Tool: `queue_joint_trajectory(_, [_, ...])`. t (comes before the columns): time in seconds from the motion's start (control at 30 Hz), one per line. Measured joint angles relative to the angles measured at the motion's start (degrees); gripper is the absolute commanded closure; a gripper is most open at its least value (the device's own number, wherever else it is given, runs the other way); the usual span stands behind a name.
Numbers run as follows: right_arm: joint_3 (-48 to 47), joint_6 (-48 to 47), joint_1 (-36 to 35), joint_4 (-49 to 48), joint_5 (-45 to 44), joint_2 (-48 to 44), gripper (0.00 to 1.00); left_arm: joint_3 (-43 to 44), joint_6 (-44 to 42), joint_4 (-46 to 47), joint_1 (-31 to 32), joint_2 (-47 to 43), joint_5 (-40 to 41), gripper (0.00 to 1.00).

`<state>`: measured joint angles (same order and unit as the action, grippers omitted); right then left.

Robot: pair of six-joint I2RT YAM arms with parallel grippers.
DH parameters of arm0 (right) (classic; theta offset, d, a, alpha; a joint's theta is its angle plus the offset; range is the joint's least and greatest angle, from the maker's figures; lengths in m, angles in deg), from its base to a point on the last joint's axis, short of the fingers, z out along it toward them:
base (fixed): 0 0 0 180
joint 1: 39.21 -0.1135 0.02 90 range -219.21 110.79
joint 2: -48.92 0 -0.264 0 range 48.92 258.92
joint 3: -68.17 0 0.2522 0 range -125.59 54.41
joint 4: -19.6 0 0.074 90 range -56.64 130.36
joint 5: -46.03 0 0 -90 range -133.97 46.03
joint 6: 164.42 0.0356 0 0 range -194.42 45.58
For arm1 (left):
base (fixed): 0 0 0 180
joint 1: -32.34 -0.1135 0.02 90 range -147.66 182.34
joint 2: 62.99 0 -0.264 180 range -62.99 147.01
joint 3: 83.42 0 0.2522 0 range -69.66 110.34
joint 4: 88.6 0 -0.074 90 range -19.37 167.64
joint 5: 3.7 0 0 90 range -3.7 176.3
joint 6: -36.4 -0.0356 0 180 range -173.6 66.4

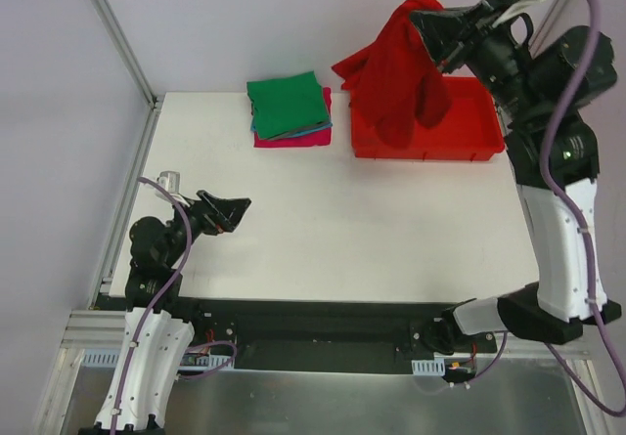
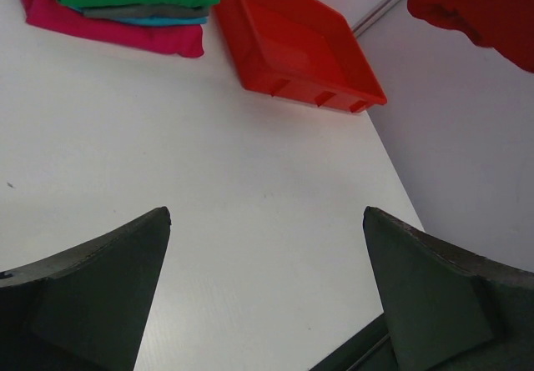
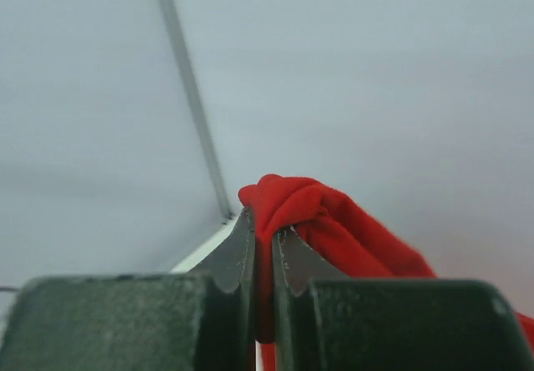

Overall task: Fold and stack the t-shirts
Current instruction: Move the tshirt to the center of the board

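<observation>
The white table (image 1: 342,249) fills most of the top view, with both arms based at its near edge. The large red t-shirt (image 1: 396,73) is off the table altogether. It hangs bunched in the air over the far right corner, above the red bin (image 1: 474,137), and its lower folds droop toward the bin's left half. From the top view I cannot tell whether the cloth touches the bin, though in the left wrist view it seems to hang clear of it. The bin sits at the far right edge of the table.

Just left of the bin, near but apart from it, is a square stack of folded shirts. The green t-shirt (image 1: 287,103) is on top, a thin edge of the teal-blue t-shirt (image 2: 171,21) shows beneath it, and the magenta-pink t-shirt (image 1: 293,141) is at the bottom.

The right gripper (image 3: 263,238) is raised high with its jaws pinched tight on a fold of the red t-shirt, which bulges out above the fingertips. The left gripper (image 1: 230,210) is low over the near left part of the table with its jaws spread wide and nothing between them, pointing toward the stack and bin.
</observation>
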<state>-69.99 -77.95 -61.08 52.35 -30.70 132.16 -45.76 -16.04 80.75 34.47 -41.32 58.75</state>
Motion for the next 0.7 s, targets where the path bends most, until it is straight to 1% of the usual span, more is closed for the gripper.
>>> queue_joint_trajectory(0.1, [1.6,1.5,-3.7,-1.6,3.6,-4.2,0.99,0.0,0.9,-0.1,0.0,0.0,-1.0,0.01])
queue_joint_trajectory(0.27, [7.4,3.3,-8.5,-2.1,5.5,-5.4,0.99,0.0,2.3,-1.1,0.0,0.0,-2.1,0.01])
queue_joint_trajectory(0.43, [19.4,4.9,-11.8,-2.9,5.7,-5.5,0.99,0.0,2.8,-2.9,0.0,-0.1,-2.0,0.01])
queue_joint_trajectory(0.5, [28.4,5.8,-12.6,-5.1,5.8,-7.5,0.99,0.0,3.1,-3.1,0.0,0.0,-1.8,0.01])
queue_joint_trajectory(0.53, [33.0,6.0,-12.8,-6.4,5.7,-8.7,0.97,0.0,3.2,-3.4,0.0,0.0,-1.6,0.01])
queue_joint_trajectory(0.57, [41.5,6.5,-13.1,-9.1,4.7,-11.3,0.94,0.0,3.3,-3.7,0.0,0.0,-1.2,0.01])
queue_joint_trajectory(0.6, [46.2,6.6,-13.1,-10.1,3.4,-12.8,0.91,0.0,3.3,-4.2,0.0,0.1,-0.7,0.01])
queue_joint_trajectory(0.63, [53.7,6.6,-13.2,-11.3,0.2,-14.9,0.9,0.0,3.3,-4.6,0.0,0.3,-0.3,0.01])
queue_joint_trajectory(0.7, [62.9,7.0,-12.9,-11.9,-6.3,-16.7,0.79,0.0,3.3,-5.6,0.0,1.5,0.4,0.01])
